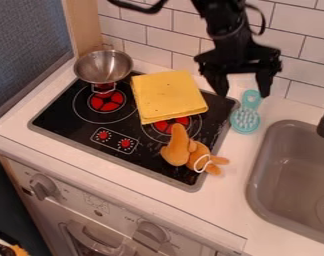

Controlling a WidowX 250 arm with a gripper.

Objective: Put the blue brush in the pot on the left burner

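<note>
Camera view: the black two-finger gripper (242,95) hangs above the bench (255,220) near the tiled wall (303,47), its jaws wide apart with nothing clamped in them. Just below is the light blue brush (245,120), lying bristles up between the black stovetop (134,137) and the grey sink (291,175), its handle pointing toward the wall. The shiny silver metal pot (103,67) is at the stovetop's far left corner, behind the red left burner (106,101). A folded yellow cloth (168,95) partly covers the right burner (171,124), and an orange plush toy (185,150) with a white loop lies over the stovetop's near right edge.
</note>
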